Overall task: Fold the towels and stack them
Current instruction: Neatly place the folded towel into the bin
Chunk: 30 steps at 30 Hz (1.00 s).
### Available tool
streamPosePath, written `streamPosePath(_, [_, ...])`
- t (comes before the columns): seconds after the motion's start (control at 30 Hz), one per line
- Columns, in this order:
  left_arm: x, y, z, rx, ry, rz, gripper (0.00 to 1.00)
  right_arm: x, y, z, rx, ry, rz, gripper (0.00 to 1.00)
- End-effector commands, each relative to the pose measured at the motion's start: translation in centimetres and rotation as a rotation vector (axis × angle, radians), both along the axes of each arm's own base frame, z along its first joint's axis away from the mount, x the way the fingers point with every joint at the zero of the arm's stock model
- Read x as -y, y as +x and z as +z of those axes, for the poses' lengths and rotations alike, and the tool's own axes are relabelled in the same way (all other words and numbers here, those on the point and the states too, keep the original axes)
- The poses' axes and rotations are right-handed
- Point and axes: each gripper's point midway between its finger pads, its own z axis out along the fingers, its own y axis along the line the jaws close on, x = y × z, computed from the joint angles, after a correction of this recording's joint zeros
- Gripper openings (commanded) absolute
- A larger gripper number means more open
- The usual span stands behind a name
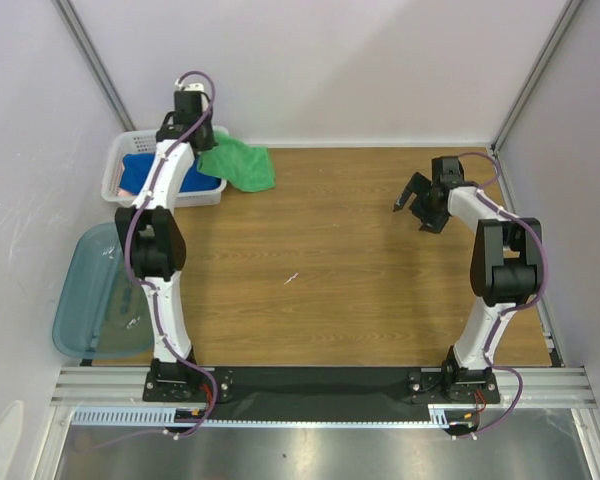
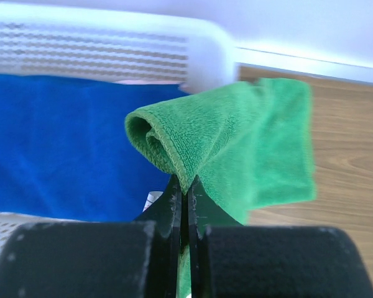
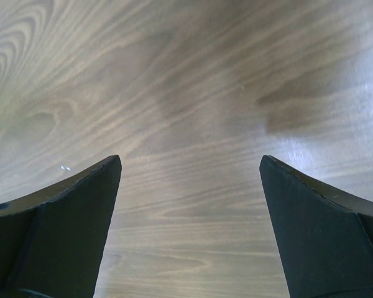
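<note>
far left, left gripper (image 2: pixel 185 186) clamped on green towel (image 2: pixel 248 143) at white basket (image 2: pixel 112 37) corner; right gripper (image 3: pixel 189 160) spread wide above table (image 3: pixel 193 74)

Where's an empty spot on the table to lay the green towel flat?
The big bare wood in the middle of the table, between the green towel and the open right tool, down to the near edge. It's crowded at the far-left corner: white basket, blue towel, left tool pinching the green one. The teal tub sits at the left edge.
</note>
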Motion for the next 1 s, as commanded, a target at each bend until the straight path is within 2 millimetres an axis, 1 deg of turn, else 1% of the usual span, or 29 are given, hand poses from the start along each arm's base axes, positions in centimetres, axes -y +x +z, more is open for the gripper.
streamPosePath(0.0, [-2.5,0.3,1.8,0.037,-0.012,0.015,0.0,-0.1,1.1,0.6,0.004,-0.005,-0.005,1.0])
streamPosePath(0.03, [-3.3,0.2,1.5,0.03,0.003,0.021,0.0,-0.2,1.2,0.5,0.001,-0.006,-0.004,1.0])
streamPosePath(0.1, [-3.7,0.4,1.1,0.027,0.041,-0.004,0.0,-0.4,1.4,0.5,-0.003,-0.009,0.006,1.0])
streamPosePath(0.13, [-5.5,0.3,0.6,0.015,0.056,0.019,0.0,-0.3,1.4,0.6,-0.003,-0.013,0.003,1.0])
streamPosePath(0.17, [-6.1,0.4,0.2,0.008,0.08,0.012,0.0,-0.4,1.4,0.5,-0.009,-0.017,0.006,1.0])
streamPosePath(0.2, [-7.2,0.4,0.0,0.002,0.093,0.03,0.0,-0.3,1.1,0.4,-0.018,-0.021,0.002,1.0])
streamPosePath(0.23, [-7.9,0.3,-0.3,-0.004,0.099,0.041,0.0,-0.3,1.1,0.4,-0.018,-0.024,0.001,1.0])
streamPosePath(0.27, [-8.4,0.4,-1.1,-0.017,0.099,0.049,0.0,-0.5,0.9,0.3,-0.026,-0.024,-0.001,1.0])
streamPosePath(0.3, [-9.7,0.3,-1.4,-0.021,0.102,0.074,0.0,-0.4,0.8,0.2,-0.029,-0.029,-0.002,1.0])
streamPosePath(0.37, [-11.4,0.4,-2.1,-0.026,0.116,0.114,0.0,-0.5,0.6,0.0,-0.038,-0.036,-0.007,1.0])
streamPosePath(0.4, [-12.7,0.2,-2.5,-0.031,0.122,0.142,0.0,-0.7,0.4,-0.3,-0.045,-0.043,-0.003,1.0])
streamPosePath(0.43, [-13.5,0.1,-3.1,-0.038,0.126,0.159,0.0,-0.9,0.3,-0.3,-0.047,-0.045,-0.002,1.0])
streamPosePath(0.5, [-15.1,0.1,-3.3,-0.033,0.154,0.175,0.0,-1.1,0.3,-0.4,-0.052,-0.052,-0.001,1.0])
streamPosePath(0.53, [-15.6,0.1,-3.6,-0.034,0.161,0.183,0.0,-1.4,0.1,-0.6,-0.059,-0.056,0.008,1.0])
streamPosePath(0.6, [-17.0,0.2,-3.6,-0.025,0.179,0.203,0.0,-1.5,0.0,-0.7,-0.07,-0.061,0.005,1.0])
streamPosePath(0.63, [-17.4,0.3,-4.0,-0.027,0.182,0.206,0.0,-1.9,-0.1,-0.8,-0.074,-0.063,0.01,1.0])
streamPosePath(0.7, [-18.3,0.5,-4.2,-0.024,0.2,0.212,0.0,-1.9,-0.3,-0.8,-0.081,-0.072,0.005,1.0])
streamPosePath(0.73, [-18.6,0.6,-4.6,-0.027,0.203,0.211,0.0,-2.0,-0.3,-0.8,-0.083,-0.074,0.005,1.0])
streamPosePath(0.8, [-19.5,0.9,-4.9,-0.023,0.223,0.221,0.0,-2.1,-0.5,-0.9,-0.094,-0.079,0.006,1.0])
streamPosePath(0.83, [-19.9,1.1,-5.7,-0.033,0.228,0.222,0.0,-2.2,-0.5,-0.9,-0.099,-0.08,0.006,1.0])
streamPosePath(0.9, [-20.9,1.1,-5.8,-0.042,0.248,0.246,0.0,-2.4,-0.5,-0.9,-0.112,-0.087,0.009,1.0])
streamPosePath(0.93, [-21.3,1.4,-5.3,-0.031,0.254,0.251,0.01,-2.5,-0.5,-1.1,-0.119,-0.088,0.013,1.0])
streamPosePath(0.97, [-21.7,1.4,-5.5,-0.032,0.257,0.255,0.0,-2.8,-0.5,-0.9,-0.122,-0.089,0.019,1.0])
